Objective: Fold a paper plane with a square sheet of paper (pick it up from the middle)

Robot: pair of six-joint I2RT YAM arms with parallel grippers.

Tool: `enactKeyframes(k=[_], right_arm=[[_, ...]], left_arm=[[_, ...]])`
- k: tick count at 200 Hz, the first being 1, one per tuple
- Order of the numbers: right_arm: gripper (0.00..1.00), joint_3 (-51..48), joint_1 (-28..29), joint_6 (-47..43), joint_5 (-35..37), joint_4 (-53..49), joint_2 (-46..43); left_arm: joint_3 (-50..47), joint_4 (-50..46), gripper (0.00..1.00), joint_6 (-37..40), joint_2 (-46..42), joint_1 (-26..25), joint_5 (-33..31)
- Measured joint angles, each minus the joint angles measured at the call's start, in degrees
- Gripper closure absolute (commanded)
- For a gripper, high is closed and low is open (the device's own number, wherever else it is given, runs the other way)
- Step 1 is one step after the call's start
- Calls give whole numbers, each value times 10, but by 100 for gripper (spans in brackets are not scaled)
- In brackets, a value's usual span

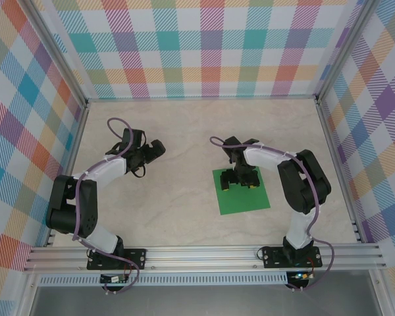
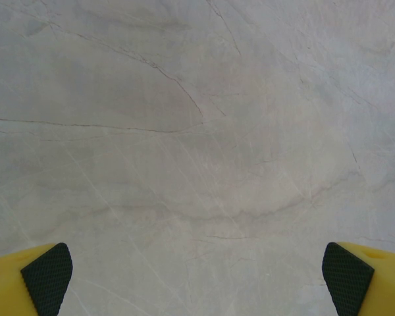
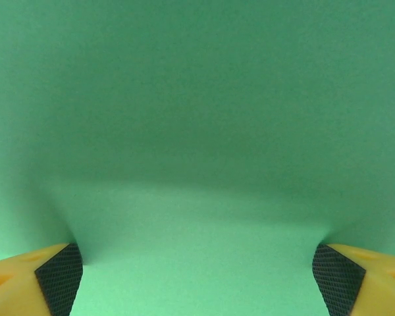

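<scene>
The square sheet of paper (image 1: 242,196) lies flat on the table right of centre, bright green and unfolded. My right gripper (image 1: 238,181) points straight down onto its upper middle, jaws wide open, both fingertips at the paper's surface. Through the right wrist camera, green paper (image 3: 197,131) spreads between the two yellow fingers (image 3: 26,280), which stand far apart at the lower corners. My left gripper (image 1: 153,150) hovers over bare table at the left, well away from the sheet, and is open with nothing between its fingers (image 2: 46,276).
The table (image 1: 171,197) is pale marble, fenced by checked walls at the back and both sides. A metal rail (image 1: 204,253) runs along the near edge, carrying both arm bases.
</scene>
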Motion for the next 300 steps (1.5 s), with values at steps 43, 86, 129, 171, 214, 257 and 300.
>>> enactKeyframes(k=[43,86,129,171,214,257,300], right_arm=[[14,0,0,10,2,0,2],[20,-2,-3,13,3,2,2],[27,-8,-8,19,5,6,-4],[35,-16,-12,22,9,12,-11],[12,-17,-14,26,9,12,-19],[0,-17,-14,21,0,11,-46],[1,-21,-9,23,3,11,-15]], left_arm=[[0,0,0,0,0,0,4],[-4,0,0,0,0,0,4],[-7,0,0,0,0,0,4],[-7,0,0,0,0,0,4],[-7,0,0,0,0,0,4],[-7,0,0,-1,0,0,5],[-7,0,0,-2,5,0,8]])
